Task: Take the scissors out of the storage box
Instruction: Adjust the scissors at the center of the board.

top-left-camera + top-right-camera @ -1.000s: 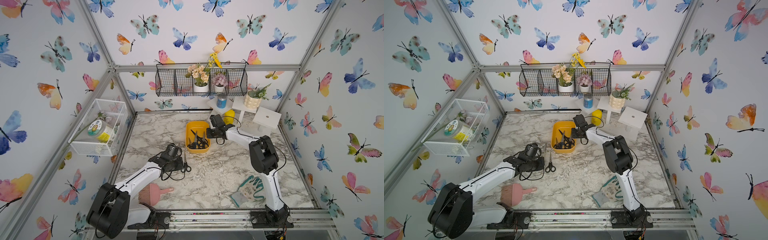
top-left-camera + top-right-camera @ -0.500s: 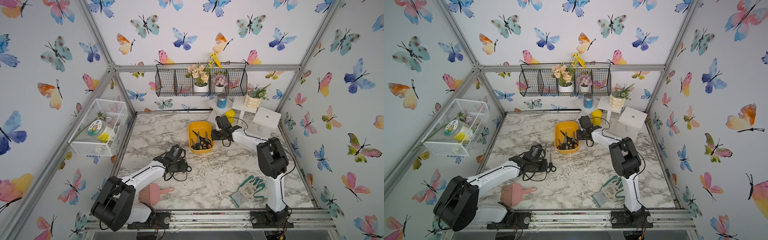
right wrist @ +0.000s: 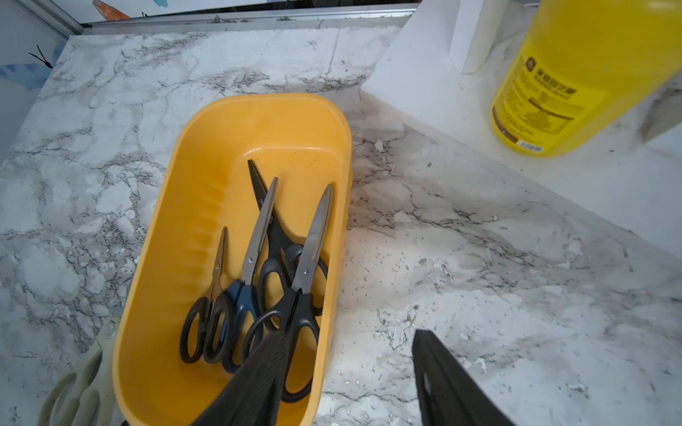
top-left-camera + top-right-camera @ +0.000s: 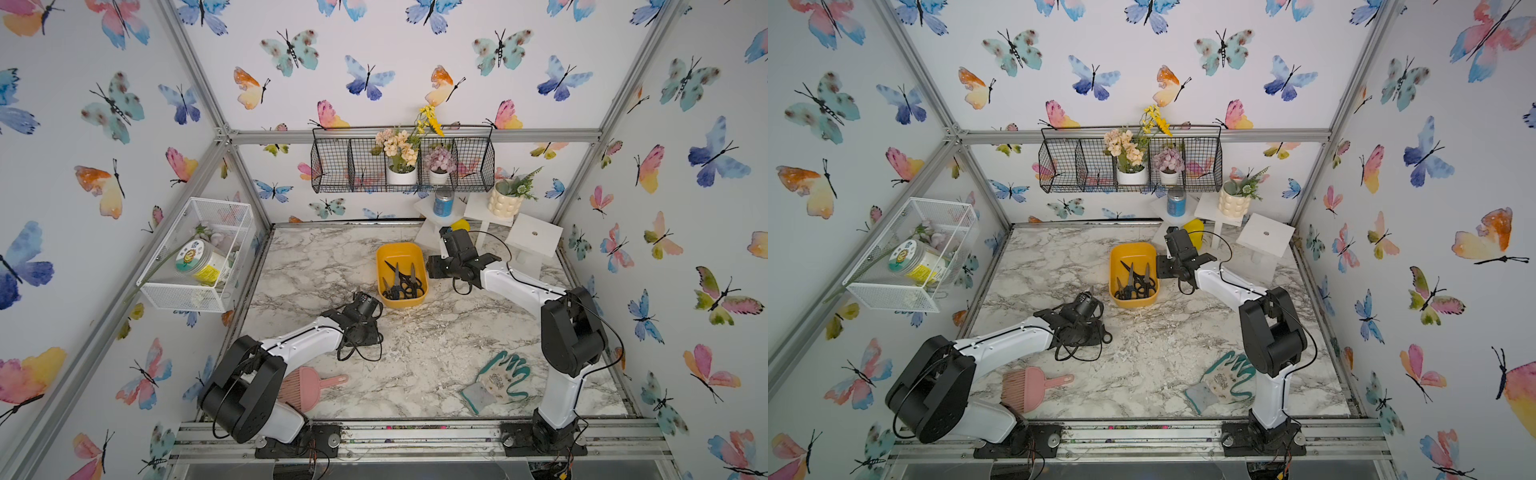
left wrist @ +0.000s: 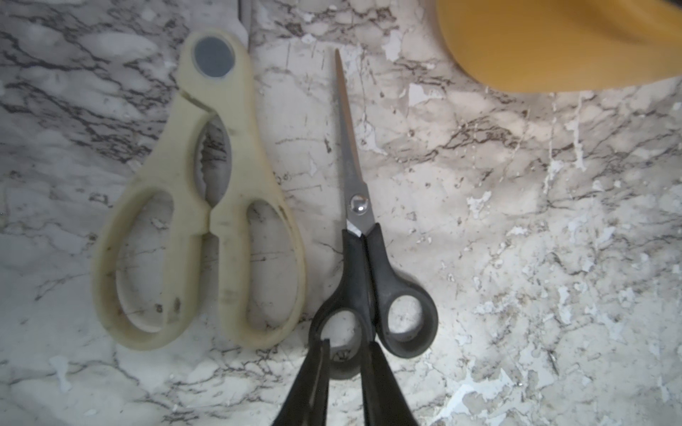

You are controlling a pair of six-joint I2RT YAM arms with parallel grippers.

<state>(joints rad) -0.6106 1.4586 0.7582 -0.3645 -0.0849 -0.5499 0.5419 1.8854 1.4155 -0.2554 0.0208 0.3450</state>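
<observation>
The yellow-orange storage box (image 4: 399, 248) (image 4: 1133, 248) (image 3: 221, 155) stands mid-table and holds several scissors (image 4: 405, 282): a small black pair (image 3: 212, 313), a dark blue pair (image 3: 245, 295) and a larger black pair (image 3: 306, 280). A cream-handled pair (image 5: 206, 206) and a black-handled pair (image 5: 363, 265) lie flat on the marble side by side. My left gripper (image 5: 347, 343) (image 4: 361, 322) hovers at the black pair's handle ring, narrowly open and not pinching it. My right gripper (image 3: 348, 333) (image 4: 434, 268) stands open beside the box's right rim, with nothing between its fingers.
A yellow bottle (image 3: 575, 81) and white stands (image 4: 534, 241) crowd the back right. A pink brush (image 4: 307, 384) and a glove (image 4: 498, 380) lie near the front. A white mesh basket (image 4: 199, 253) hangs on the left wall, a black wire basket (image 4: 401, 166) on the back wall.
My left gripper's jaws have parted slightly, moving in on the black-handled scissors on the table. My right gripper has opened and shifted a little to the right of the box.
</observation>
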